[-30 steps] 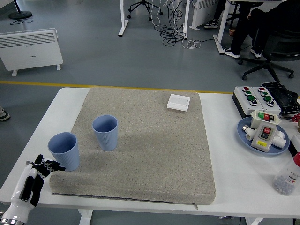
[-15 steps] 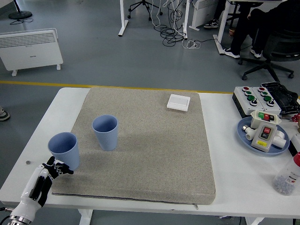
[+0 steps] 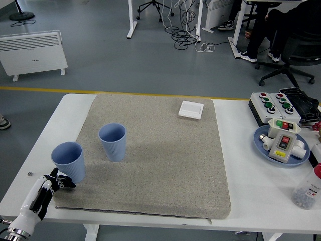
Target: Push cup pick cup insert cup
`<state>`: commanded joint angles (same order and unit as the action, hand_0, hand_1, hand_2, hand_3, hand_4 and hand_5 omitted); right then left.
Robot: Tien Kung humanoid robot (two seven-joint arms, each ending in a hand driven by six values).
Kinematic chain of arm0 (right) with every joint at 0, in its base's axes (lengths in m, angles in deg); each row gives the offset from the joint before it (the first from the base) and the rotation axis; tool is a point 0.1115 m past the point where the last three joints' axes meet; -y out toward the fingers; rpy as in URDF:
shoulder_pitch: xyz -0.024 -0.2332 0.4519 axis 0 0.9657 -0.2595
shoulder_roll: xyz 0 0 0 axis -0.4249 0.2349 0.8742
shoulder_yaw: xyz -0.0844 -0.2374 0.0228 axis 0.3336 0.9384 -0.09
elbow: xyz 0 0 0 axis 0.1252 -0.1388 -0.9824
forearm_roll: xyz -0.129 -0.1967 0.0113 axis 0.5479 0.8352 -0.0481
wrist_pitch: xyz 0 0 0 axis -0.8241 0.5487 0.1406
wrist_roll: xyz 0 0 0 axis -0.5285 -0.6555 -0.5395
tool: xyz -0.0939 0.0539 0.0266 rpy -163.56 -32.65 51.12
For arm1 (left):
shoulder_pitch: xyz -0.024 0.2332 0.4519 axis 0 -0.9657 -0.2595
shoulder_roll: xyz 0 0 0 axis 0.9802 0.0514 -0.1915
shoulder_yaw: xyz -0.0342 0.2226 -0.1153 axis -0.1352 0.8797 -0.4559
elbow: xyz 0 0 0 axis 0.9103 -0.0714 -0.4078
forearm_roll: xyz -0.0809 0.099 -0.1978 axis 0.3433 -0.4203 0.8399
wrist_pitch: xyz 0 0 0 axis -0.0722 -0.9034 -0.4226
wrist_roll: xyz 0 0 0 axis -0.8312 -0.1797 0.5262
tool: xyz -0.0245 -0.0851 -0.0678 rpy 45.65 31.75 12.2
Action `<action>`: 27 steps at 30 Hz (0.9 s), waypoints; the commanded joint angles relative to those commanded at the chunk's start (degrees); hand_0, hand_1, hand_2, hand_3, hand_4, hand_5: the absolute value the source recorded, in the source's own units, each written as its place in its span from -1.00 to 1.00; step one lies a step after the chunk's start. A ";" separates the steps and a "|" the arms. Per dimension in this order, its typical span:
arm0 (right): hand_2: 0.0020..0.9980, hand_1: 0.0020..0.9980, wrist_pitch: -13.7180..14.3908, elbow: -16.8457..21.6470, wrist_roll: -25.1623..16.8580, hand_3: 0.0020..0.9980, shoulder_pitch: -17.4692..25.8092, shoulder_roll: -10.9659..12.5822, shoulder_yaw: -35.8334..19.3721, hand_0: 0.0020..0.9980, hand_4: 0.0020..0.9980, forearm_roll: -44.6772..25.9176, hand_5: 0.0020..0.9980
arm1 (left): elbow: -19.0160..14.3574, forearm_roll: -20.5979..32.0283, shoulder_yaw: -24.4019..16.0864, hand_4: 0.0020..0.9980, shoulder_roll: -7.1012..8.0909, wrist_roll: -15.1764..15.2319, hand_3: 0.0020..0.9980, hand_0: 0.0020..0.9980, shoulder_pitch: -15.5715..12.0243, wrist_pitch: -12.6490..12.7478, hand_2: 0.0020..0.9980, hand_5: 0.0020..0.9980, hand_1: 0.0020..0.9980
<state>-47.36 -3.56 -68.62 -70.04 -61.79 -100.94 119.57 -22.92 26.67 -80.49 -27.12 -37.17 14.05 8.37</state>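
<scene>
Two light blue ribbed cups stand upright on a grey mat (image 3: 165,150). One cup (image 3: 68,161) is at the mat's left edge. The other cup (image 3: 113,142) stands to its right and a little farther back, apart from it. My left hand (image 3: 47,189) comes in at the lower left corner, just below and left of the left cup. Its fingers (image 3: 63,183) are loosely spread and hold nothing, with the tips close to the cup's base. My right arm is out of view.
A small white square box (image 3: 191,109) lies at the mat's far right. A button box (image 3: 277,106), a blue plate (image 3: 263,145) with a switch unit, and a bottle (image 3: 308,187) stand at the table's right. A person sits on a chair (image 3: 291,50) beyond the table.
My left hand has shifted right and down toward the left cup's base, and sits lower in the corner than one second ago. The cups have not moved.
</scene>
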 joint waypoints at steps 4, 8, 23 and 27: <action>0.17 0.22 0.00 0.00 -0.02 0.17 0.05 -0.04 0.04 0.50 -0.79 -0.05 0.16 | 0.31 -0.14 0.56 0.26 0.12 0.00 -0.17 -0.07 0.81 -0.05 -0.13 1.00 -0.09; 0.17 0.22 0.00 0.00 -0.05 0.17 0.01 -0.07 0.10 0.50 -0.79 -0.16 0.16 | 0.96 -0.40 1.23 0.26 0.29 0.00 -0.17 -0.07 1.91 -0.11 -0.13 1.00 -0.09; 0.17 0.22 -0.07 0.00 -0.03 0.17 -0.41 -0.16 0.41 0.50 -0.79 -0.66 0.16 | 4.00 -0.80 3.48 0.26 0.34 0.00 -0.17 -0.06 6.28 -0.35 -0.13 1.00 -0.08; 0.17 0.22 -0.06 0.00 -0.06 0.17 -0.48 -0.19 0.43 0.50 -0.79 -0.71 0.16 | 4.45 -0.97 3.59 0.26 0.28 0.00 -0.17 -0.06 7.08 -0.36 -0.13 1.00 -0.08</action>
<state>-47.42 -3.56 -68.68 -70.52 -61.98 -100.50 118.86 -18.47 25.69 -76.90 -26.84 -37.17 21.13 8.01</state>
